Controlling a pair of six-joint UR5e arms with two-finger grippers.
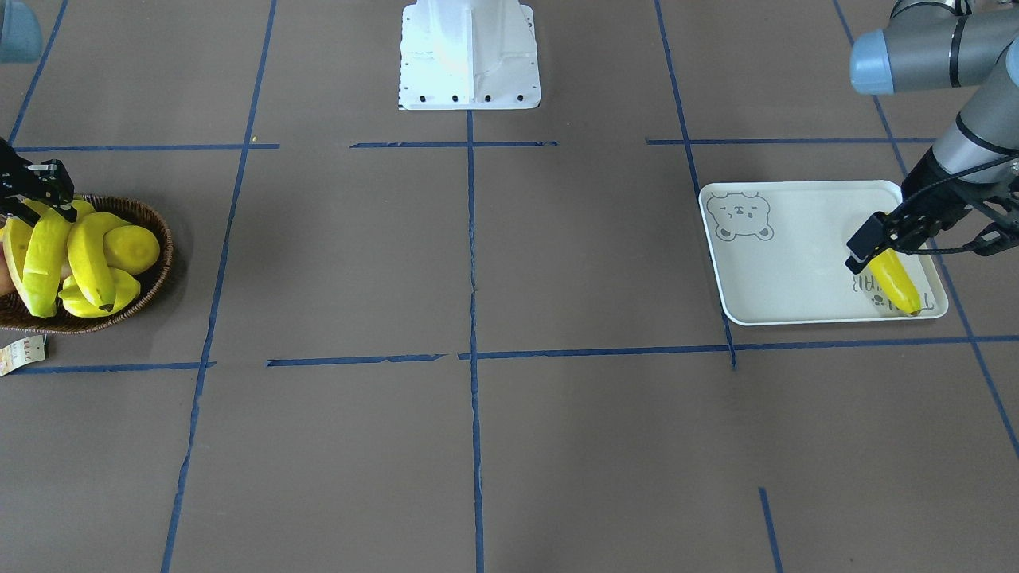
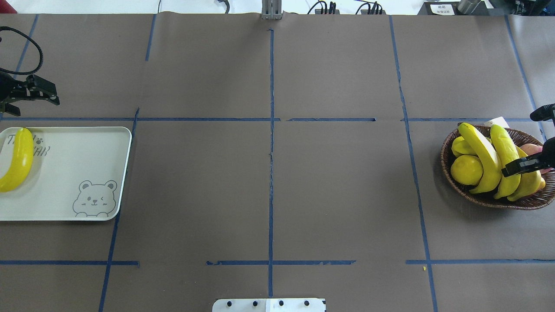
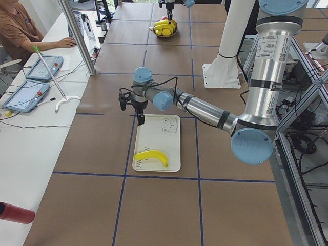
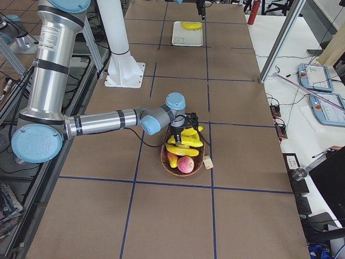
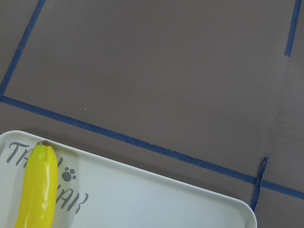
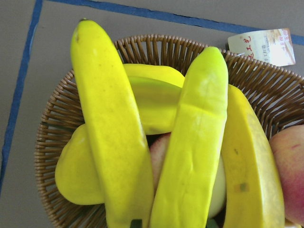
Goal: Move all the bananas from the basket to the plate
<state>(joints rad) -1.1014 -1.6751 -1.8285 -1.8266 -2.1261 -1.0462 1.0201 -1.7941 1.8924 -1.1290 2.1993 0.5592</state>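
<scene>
Right claw (image 2: 516, 168) hangs over the basket (image 2: 490, 201) — half open. Three bananas (image 2: 507, 156) just under it, long way near-to-far. Left claw (image 2: 55, 98) wide, empty, by plate (image 2: 86, 164) w/ one banana (image 2: 17, 160).

A brown paper-covered table (image 2: 338, 195) gridded with blue tape (image 2: 271, 173) adjoins a white bench (image 3: 20, 154) holding tablets (image 3: 45, 67).

right end effector (image 1: 57, 191): body cut by frame edge | plate (image 2: 65, 164): left side cropped | basket (image 1: 165, 259): left part cropped
</scene>
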